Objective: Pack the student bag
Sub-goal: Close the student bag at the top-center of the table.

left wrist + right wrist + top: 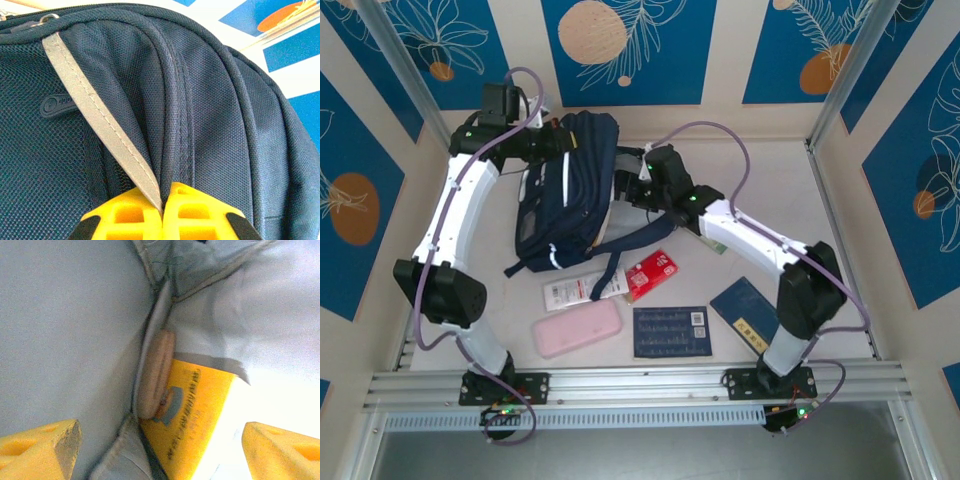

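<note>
At the left, we are seeing the left pincer [162, 212] clamping its yellow fingers [125, 217] shut on a fold of the student bag [568, 180], right where a grey reflective stripe [95, 115] is running down between them. The navy bag is sitting at the far middle of the table [780, 210], between the two arms, with its dark straps [610, 255] trailing toward the near side. To its right, the right pincer [160, 437] is reaching inside the bag with its jaws spread wide and gripping nothing. There we are looking at grey lining [65, 330], a yellow printed item [192, 410] and a tan rounded thing [156, 372] resting against it. Across the near part of the table, a pink case [577, 328], a white packet [570, 291], a red packet [651, 274], a navy printed card [670, 332] and a dark blue booklet [745, 310] are lying flat
</note>
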